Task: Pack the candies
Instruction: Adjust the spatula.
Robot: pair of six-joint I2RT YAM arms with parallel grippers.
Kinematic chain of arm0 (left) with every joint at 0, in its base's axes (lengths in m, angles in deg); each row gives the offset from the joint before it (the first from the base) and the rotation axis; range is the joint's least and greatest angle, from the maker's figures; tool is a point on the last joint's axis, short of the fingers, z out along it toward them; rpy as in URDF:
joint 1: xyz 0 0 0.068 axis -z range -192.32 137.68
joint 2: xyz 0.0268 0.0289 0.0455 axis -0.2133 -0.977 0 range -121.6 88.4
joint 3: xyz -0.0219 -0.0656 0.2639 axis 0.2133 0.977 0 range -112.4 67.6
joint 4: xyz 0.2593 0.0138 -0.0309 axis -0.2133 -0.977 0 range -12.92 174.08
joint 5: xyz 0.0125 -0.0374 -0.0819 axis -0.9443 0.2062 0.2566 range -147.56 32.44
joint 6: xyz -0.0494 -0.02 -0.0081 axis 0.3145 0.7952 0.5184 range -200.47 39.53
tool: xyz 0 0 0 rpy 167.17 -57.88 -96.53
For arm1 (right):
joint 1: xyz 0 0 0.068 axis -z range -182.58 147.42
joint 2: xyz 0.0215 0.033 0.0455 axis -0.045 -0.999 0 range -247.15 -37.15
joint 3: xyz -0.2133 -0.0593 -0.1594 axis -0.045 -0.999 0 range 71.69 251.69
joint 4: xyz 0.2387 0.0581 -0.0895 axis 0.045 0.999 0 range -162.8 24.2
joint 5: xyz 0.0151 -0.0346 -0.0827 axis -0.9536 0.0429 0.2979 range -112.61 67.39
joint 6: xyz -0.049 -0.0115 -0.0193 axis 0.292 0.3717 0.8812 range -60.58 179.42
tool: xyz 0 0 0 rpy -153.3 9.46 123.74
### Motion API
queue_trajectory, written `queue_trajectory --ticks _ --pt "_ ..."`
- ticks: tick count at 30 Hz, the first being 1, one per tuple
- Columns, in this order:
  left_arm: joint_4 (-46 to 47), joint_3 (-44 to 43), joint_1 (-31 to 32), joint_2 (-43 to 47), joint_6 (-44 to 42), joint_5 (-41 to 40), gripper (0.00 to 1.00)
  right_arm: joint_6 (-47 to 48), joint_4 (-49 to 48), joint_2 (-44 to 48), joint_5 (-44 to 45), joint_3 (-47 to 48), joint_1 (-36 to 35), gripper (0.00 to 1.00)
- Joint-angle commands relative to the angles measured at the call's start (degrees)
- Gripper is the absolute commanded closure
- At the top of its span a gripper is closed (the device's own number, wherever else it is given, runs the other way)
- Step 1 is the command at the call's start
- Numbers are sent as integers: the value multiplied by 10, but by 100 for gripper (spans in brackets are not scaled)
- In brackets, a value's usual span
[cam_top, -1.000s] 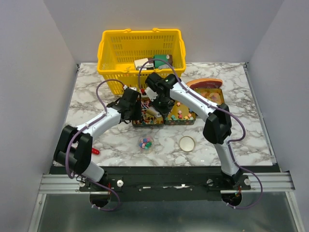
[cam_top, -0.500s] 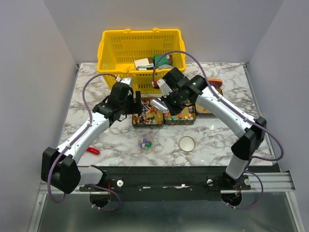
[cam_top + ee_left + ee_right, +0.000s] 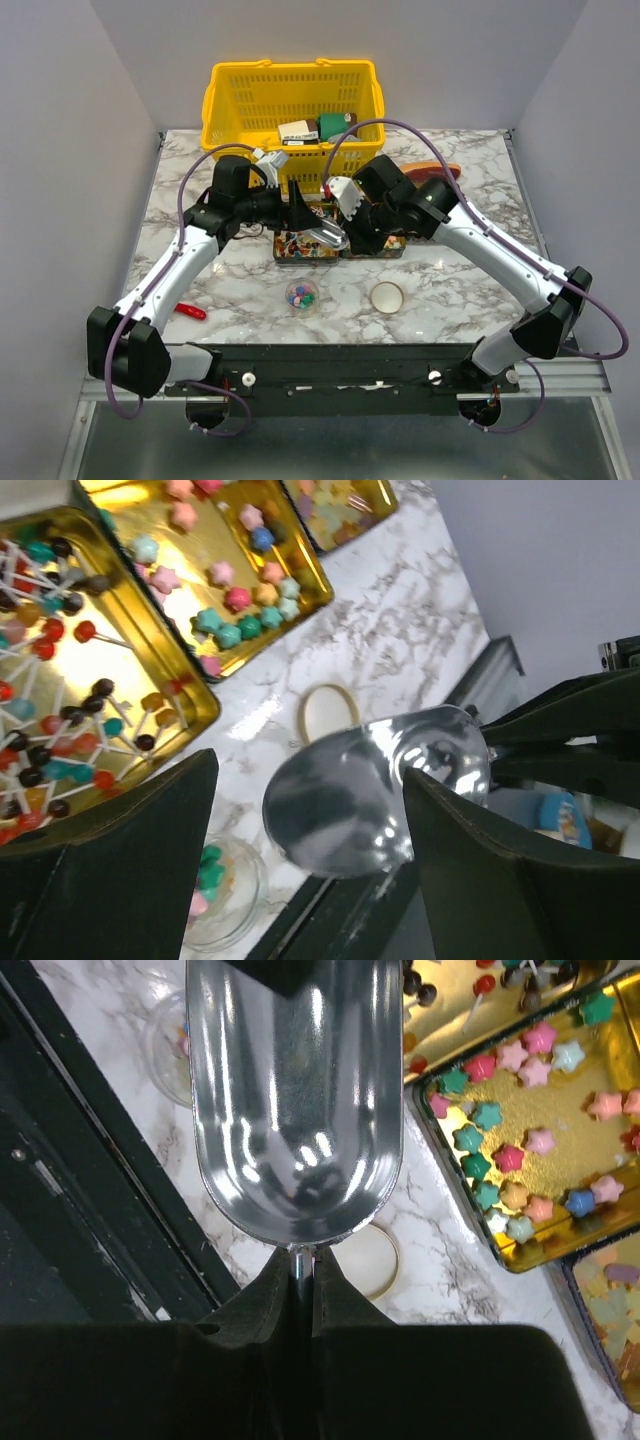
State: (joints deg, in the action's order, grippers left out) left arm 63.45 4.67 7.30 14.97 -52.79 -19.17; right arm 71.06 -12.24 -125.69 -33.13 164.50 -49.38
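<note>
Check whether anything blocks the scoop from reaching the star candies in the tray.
Nothing visible does. The empty scoop, clamped by its handle in the right gripper, hangs above the edge of the tray of star candies, with only air between. The left gripper, open, flanks the scoop.

Yellow basket (image 3: 250,100), grey-veined white table (image 3: 440,290), gold trays (image 3: 560,1150), pink-and-teal candies (image 3: 487,1115), silver scoop (image 3: 295,1090).

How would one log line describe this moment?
left gripper: open, empty | right gripper: shut on shiny metal scoop | scoop: empty | small clear jar: few candies inside
</note>
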Motion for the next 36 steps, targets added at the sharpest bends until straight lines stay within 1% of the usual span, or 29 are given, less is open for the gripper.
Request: queue_trajectory --ticks 1,2,3,5,6,8,9,10,11,12,14,15,16,17,18,19,20,21,23,24,26,27,30,33,36 --pt "48 20 0 -20 27 140 21 22 -38 19 -28 22 -15 99" --pt "52 21 0 -19 33 146 24 26 -36 18 -30 25 -18 99" --pt "60 23 0 -18 35 156 29 27 -37 17 -30 28 -20 99" --pt "66 21 0 -18 38 168 35 30 -42 19 -26 31 -22 99" --pt "70 19 0 -19 43 185 44 31 -45 20 -26 31 -23 99" --pt "80 22 0 -19 54 205 55 32 -52 32 -25 26 -23 99" --pt "94 26 0 -17 72 212 74 31 -61 38 -24 22 -24 99" --pt "102 27 0 -15 83 224 86 26 -67 43 -22 20 -23 99" --pt "104 27 0 -15 92 225 96 23 -73 59 -18 15 -23 99" --pt "103 26 0 -14 100 226 100 20 -84 68 -16 3 -23 93" --pt "103 23 -1 -15 138 229 100 10 -100 90 7 -15 -23 83" --pt "108 22 -1 -16 156 228 100 0 -121 113 20 -26 -24 65" --pt "115 22 -4 -18 175 230 100 -14 -132 127 32 -47 -24 59" --pt "122 23 -5 -20 215 234 100 -19 -139 140 54 -57 -23 55" --pt "138 28 -6 -21 235 233 100 -23 -152 163 64 -64 -23 51" --pt "146 31 -11 -22 253 234 100 -32 -157 174 74 -78 -23 49" --pt "155 33 -12 -23 291 240 100 -35 -163 185 91 -84 -24 47" --pt "184 43 -13 -22 312 240 100 -35 -175 197 96 -94 -23 43" --pt "220 54 -17 -21 357 245 100 -29 -185 231 102 -119 -23 40" --pt "259 63 -18 -20 400 251 100 -30 -192 241 102 -127 -23 36" --pt "293 72 -18 -18 437 253 100 -19 -203 268 98 -157 -23 32" --pt "330 82 -18 -17 476 257 100 -19 -211 274 95 -163 -23 31" --pt "379 95 -18 -14 517 263 100 -16 -221 278 87 -176 -24 32" --pt "369 99 -18 -1 519 269 100 -19 -238 275 96 -178 -23 34" --pt "342 100 -18 11 500 276 100 -15 -267 273 96 -185 -24 36"
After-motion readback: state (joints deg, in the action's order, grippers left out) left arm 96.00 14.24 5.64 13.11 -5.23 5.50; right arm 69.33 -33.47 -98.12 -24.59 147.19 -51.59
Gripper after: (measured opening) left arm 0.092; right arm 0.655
